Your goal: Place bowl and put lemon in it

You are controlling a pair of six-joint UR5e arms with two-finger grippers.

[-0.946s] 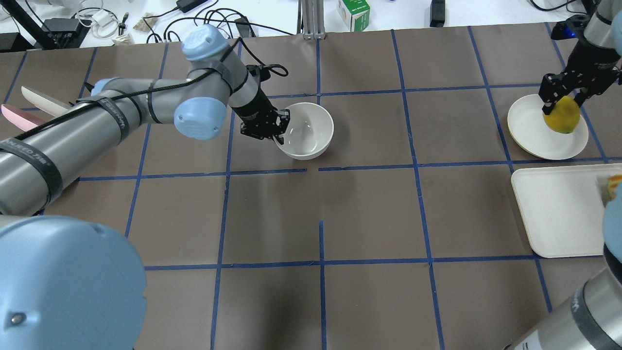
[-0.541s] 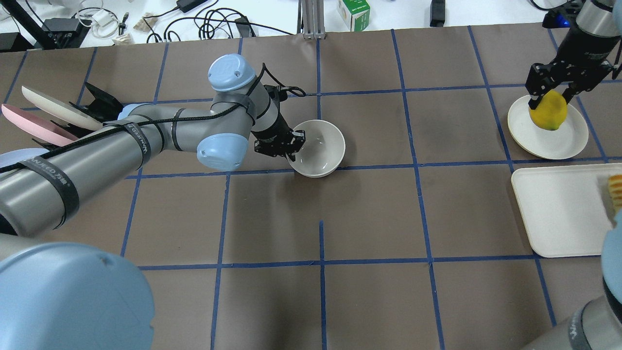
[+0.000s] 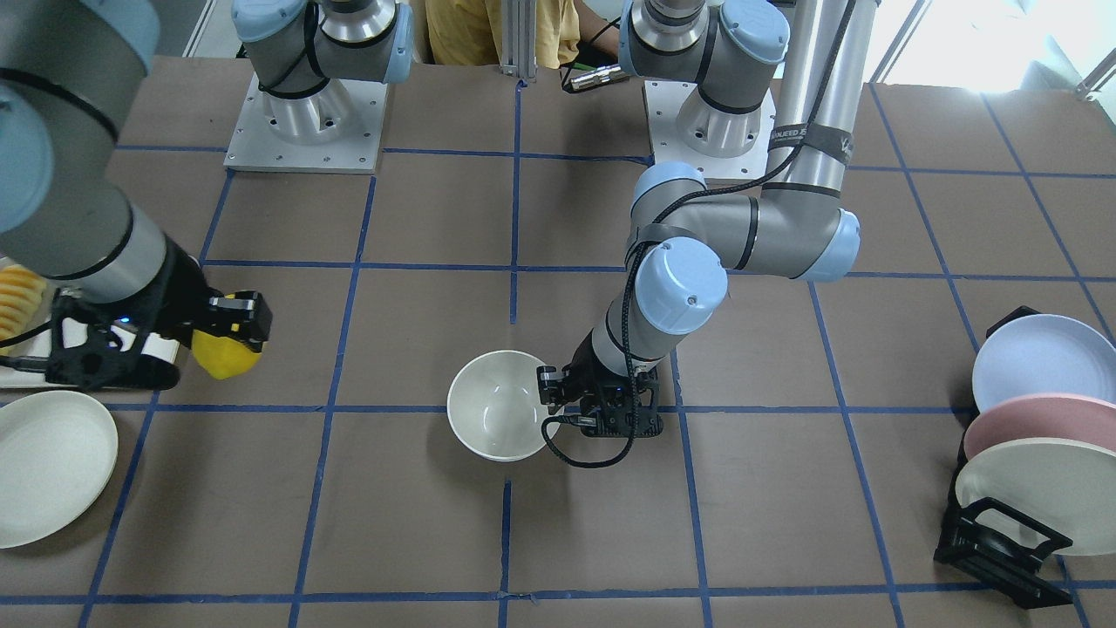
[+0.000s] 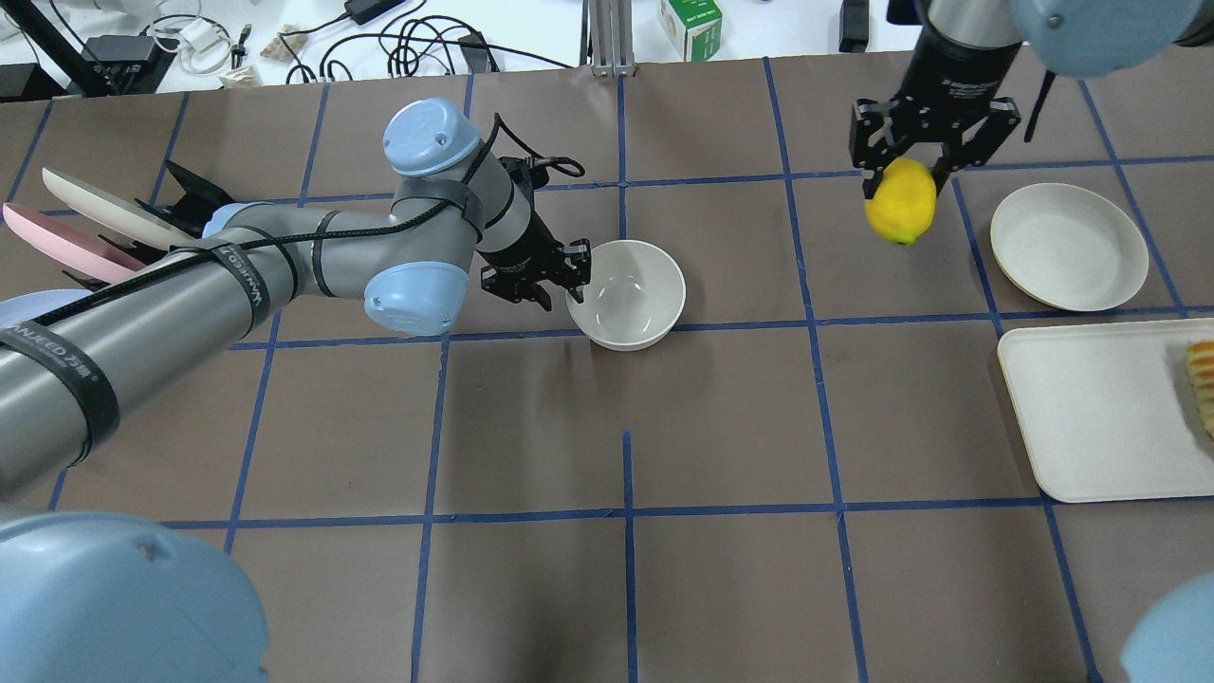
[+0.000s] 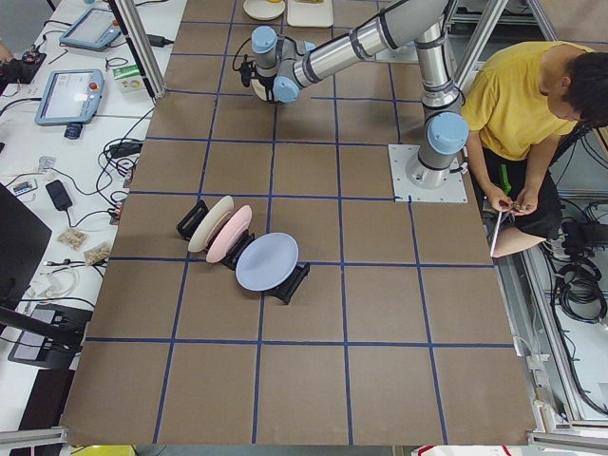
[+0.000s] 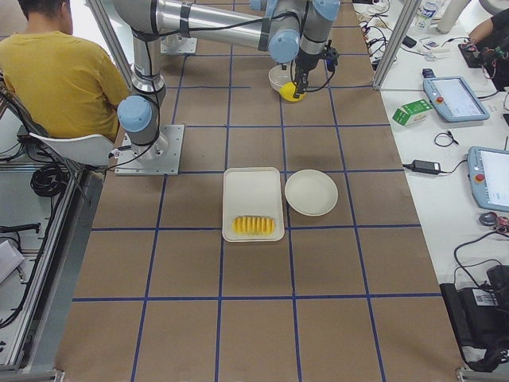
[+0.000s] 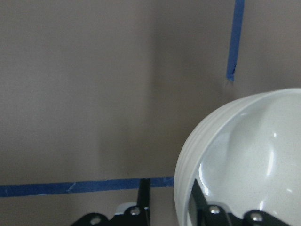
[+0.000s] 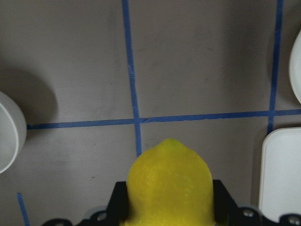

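The off-white bowl (image 4: 628, 296) stands upright on the brown table near the middle, also in the front-facing view (image 3: 495, 406). My left gripper (image 4: 567, 275) is open at the bowl's left rim. In the left wrist view (image 7: 170, 200) one finger is outside the wall with a gap and the other is inside. My right gripper (image 4: 901, 180) is shut on the yellow lemon (image 4: 900, 205) and holds it in the air, right of the bowl and left of the cream plate. The lemon fills the bottom of the right wrist view (image 8: 169, 183), with the bowl's edge (image 8: 9, 134) at far left.
A flat cream plate (image 4: 1069, 247) lies at the right. In front of it a white tray (image 4: 1091, 408) holds a ridged piece of bread. A black rack with three plates (image 4: 95, 223) stands at the far left. An operator sits behind the robot bases.
My left gripper set the bowl down a little further right and opened off its rim. My right gripper lifted the lemon off the cream plate and carried it left toward the bowl.
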